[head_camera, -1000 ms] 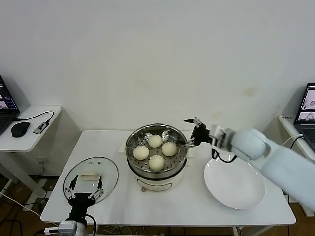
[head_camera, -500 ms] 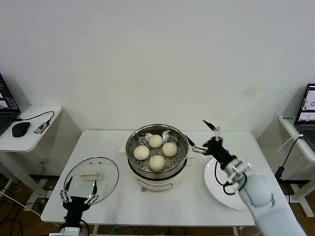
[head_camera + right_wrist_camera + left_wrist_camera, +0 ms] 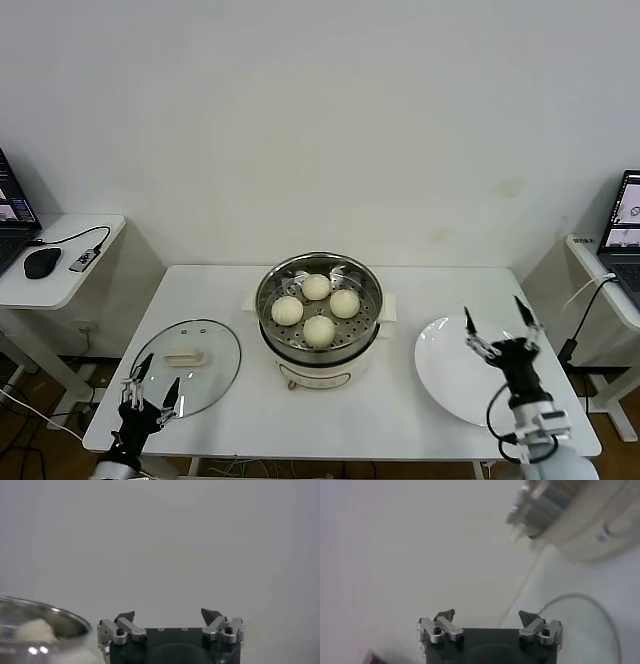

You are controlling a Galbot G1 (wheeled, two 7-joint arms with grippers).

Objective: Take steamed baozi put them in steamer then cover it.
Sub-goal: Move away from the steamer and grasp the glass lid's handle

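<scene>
Right gripper (image 3: 497, 328) has pulled back from steamer (image 3: 318, 352) to plate (image 3: 450, 385), fingers spread, empty. Four baozi (image 3: 318, 307) are loaded; glass lid (image 3: 186, 364) lies at 8 o'clock. Left gripper (image 3: 148, 384) hangs spread at lid's near edge: a thin knob pinch could let glass slip.

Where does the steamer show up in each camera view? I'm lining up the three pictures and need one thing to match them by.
Head view: the steamer sits mid-table, four baozi inside, uncovered.
Left wrist view: its steel rim and white base show in one corner, blurred.
Right wrist view: only a slice of the steel rim, with one baozi, shows at the picture's edge.
Shared landmark: the steamer's shiny steel rim.
</scene>
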